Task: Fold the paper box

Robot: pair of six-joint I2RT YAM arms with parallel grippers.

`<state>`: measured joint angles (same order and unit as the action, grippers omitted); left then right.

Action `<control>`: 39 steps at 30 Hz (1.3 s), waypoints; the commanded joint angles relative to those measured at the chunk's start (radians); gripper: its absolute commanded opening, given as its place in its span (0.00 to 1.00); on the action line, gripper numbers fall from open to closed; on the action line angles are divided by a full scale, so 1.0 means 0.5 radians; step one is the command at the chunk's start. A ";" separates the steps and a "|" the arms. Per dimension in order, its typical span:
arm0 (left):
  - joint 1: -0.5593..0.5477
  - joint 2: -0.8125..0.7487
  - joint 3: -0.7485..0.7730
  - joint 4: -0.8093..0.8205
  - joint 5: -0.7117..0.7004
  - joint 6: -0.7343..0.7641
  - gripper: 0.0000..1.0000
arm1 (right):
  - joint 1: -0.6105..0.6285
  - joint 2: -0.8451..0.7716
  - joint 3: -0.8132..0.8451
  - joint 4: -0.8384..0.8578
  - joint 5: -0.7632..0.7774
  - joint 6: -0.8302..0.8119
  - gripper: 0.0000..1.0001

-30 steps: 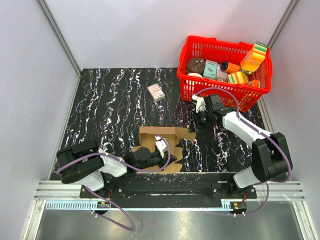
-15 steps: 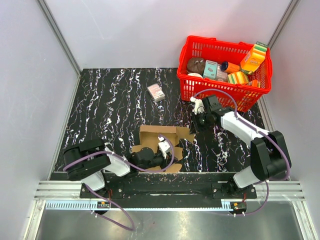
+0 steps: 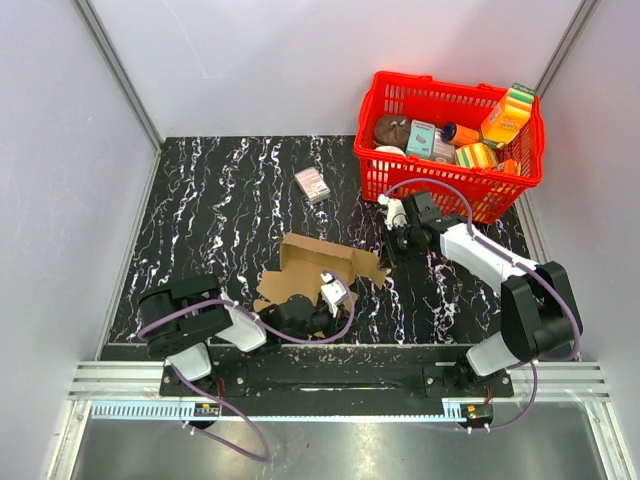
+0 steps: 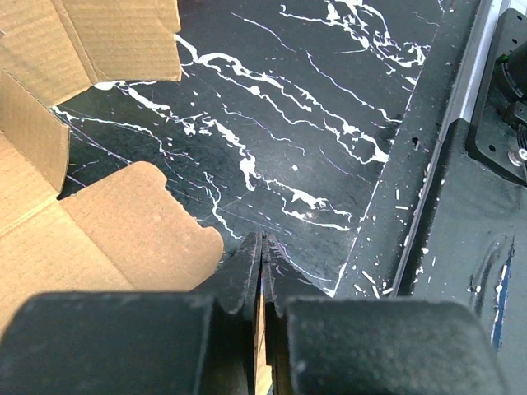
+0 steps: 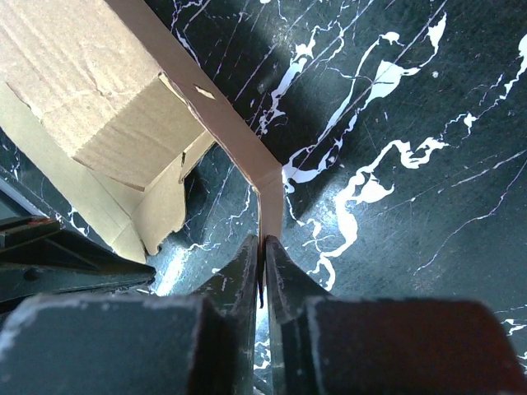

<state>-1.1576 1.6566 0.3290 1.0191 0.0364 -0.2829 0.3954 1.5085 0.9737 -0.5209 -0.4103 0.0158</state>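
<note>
paper box | left gripper at near edge | right gripper at right flap

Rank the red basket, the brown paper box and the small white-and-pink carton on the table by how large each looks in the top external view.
1. red basket: clearly the largest outline.
2. paper box: partly folded and noticeably smaller than the basket.
3. white-and-pink carton: by far the smallest.

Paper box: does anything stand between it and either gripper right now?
Nothing visible does. The left gripper is shut on a near edge of the paper box, and the right gripper appears pinched on the tip of one of its flaps. The small printed carton and the red basket sit farther back, clear of both.
</note>
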 commanded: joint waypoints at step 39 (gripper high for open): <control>-0.026 0.107 0.186 -0.265 -0.496 -0.048 0.00 | 0.065 -0.109 0.038 0.008 -0.011 0.039 0.01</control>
<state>-1.1595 1.6741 0.3897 0.8532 -0.2405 -0.2756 0.4095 1.4746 0.9737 -0.5217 -0.4049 0.0166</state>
